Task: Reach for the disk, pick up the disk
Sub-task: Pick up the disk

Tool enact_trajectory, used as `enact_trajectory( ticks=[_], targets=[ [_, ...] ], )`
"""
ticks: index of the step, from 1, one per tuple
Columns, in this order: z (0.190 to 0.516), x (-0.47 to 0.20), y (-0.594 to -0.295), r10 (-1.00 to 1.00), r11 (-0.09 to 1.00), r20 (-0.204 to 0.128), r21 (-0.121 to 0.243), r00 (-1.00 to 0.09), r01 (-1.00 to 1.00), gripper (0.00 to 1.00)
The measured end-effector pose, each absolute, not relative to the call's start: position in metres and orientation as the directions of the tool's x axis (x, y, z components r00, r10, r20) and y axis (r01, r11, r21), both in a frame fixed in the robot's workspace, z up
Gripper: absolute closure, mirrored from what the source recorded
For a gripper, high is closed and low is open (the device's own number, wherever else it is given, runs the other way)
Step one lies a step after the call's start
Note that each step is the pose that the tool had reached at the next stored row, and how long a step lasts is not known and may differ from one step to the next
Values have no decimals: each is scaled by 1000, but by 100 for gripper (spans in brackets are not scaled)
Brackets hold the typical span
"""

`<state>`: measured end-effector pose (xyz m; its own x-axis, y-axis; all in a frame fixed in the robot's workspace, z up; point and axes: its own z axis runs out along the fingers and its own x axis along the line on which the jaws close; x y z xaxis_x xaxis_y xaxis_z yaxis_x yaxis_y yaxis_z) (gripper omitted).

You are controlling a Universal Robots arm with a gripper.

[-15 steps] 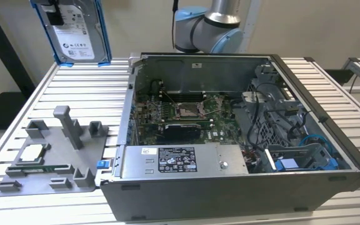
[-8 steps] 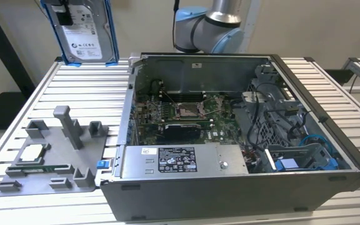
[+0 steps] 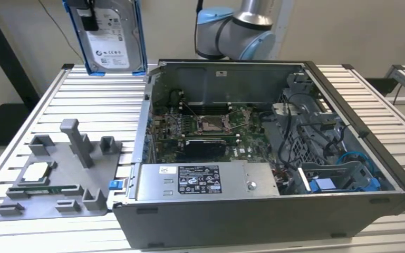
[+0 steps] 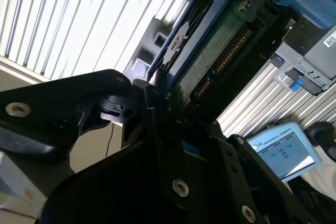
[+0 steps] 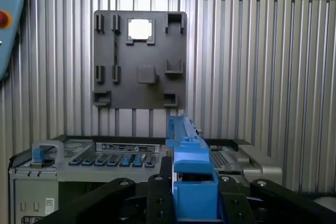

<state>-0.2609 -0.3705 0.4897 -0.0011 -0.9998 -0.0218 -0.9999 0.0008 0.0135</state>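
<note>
Robotics lab: slatted aluminium bench [image 3: 97, 100], opened computer case [image 3: 259, 224], grey fixture plate [image 3: 67, 178].

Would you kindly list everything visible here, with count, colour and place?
disk: one, silver-grey with blue rails, held up off the table, exterior view's left
computer case: one, dark grey, open, on the table
power supply box: one, grey, inside the case
motherboard: one, green, inside the case
fixture plate: one, grey, on the table beside the case
processor chip: one, silver, on the plate
table: one, silver, slatted, under it all
arm: one, grey and light blue, behind the case
gripper: one, black, shut on the disk
</note>
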Motion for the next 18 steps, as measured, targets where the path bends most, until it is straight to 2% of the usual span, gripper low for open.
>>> enact_trajectory(
  ticks=[18],
  targets=[
    [485,-198,-370,-1000,1,-22,14,-1,-1000,100]
  ],
)
